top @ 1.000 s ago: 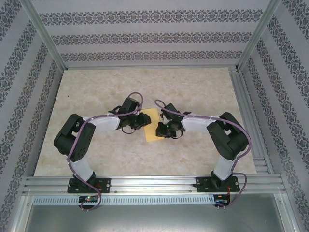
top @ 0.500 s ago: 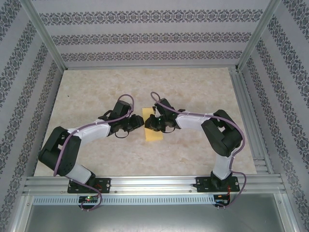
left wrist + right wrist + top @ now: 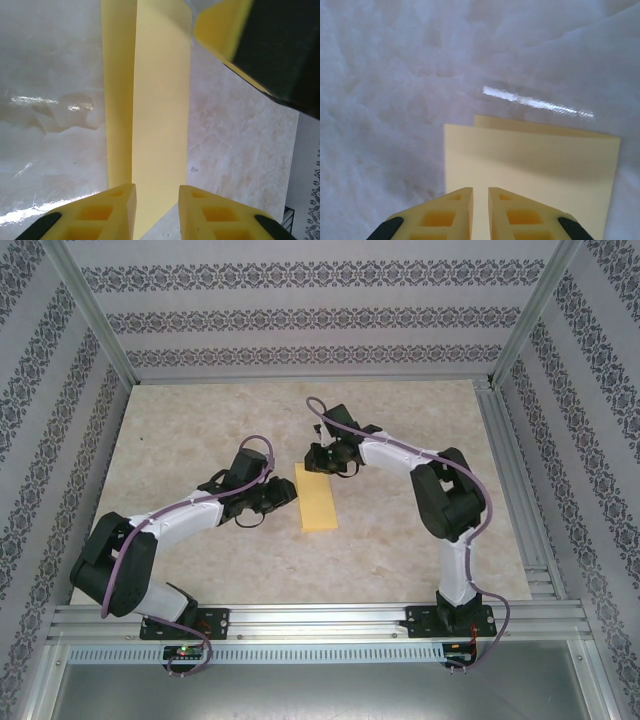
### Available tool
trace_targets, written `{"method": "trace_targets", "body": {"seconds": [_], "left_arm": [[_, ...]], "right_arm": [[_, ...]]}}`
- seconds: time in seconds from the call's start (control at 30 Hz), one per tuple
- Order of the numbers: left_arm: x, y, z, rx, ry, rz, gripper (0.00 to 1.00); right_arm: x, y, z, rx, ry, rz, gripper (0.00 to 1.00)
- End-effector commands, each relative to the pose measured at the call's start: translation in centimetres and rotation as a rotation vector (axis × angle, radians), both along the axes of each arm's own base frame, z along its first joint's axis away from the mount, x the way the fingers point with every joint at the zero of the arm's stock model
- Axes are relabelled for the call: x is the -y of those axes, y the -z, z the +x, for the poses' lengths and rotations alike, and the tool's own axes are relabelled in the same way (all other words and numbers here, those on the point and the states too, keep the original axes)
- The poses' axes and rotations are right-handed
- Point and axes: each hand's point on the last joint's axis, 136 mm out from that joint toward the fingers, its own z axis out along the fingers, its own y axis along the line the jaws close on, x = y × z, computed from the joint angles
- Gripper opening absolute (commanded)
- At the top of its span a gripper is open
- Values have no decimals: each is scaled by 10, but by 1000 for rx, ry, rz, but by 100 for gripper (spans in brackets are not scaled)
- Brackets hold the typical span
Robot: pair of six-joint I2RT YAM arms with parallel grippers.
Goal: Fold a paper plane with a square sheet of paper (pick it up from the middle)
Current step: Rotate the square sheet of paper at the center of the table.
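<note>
The square sheet of paper (image 3: 319, 504) lies folded in half on the table, a narrow yellow rectangle with its lower layer peeking out along one edge (image 3: 155, 100). At the middle of its left side, my left gripper (image 3: 289, 495) stands open, fingertips low over the paper's left edge (image 3: 157, 197). My right gripper (image 3: 318, 464) is at the sheet's far end, its jaws nearly together and resting over the paper (image 3: 480, 192) with nothing between them. One of the right gripper's fingers (image 3: 225, 25) shows at the top of the left wrist view. In the right wrist view the paper (image 3: 535, 165) spreads under the fingertips.
The marble-patterned table (image 3: 200, 420) has bare room all round the sheet. Aluminium frame rails (image 3: 505, 440) and patterned walls bound it on the left, right and back. Both arm bases sit at the near edge.
My right gripper has slid from the paper's middle to its far end, uncovering the full length of the folded sheet. The left arm has lifted a little while its gripper stayed by the left edge.
</note>
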Motion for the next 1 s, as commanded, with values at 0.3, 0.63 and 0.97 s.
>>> {"method": "trace_targets", "body": {"seconds": [0.3,0.63,0.97], "left_arm": [[33,-10,-5,-7,80,-41,31],[90,0,-19,-29,206,-74,32],[128,33,-27,-75,257,-47,26]], "right_arm": [[39,47,7,-59,54,-242,18],[98,39,-11,-69,315,-276,18],[79,-3,-25,-11,252,4,21]]}}
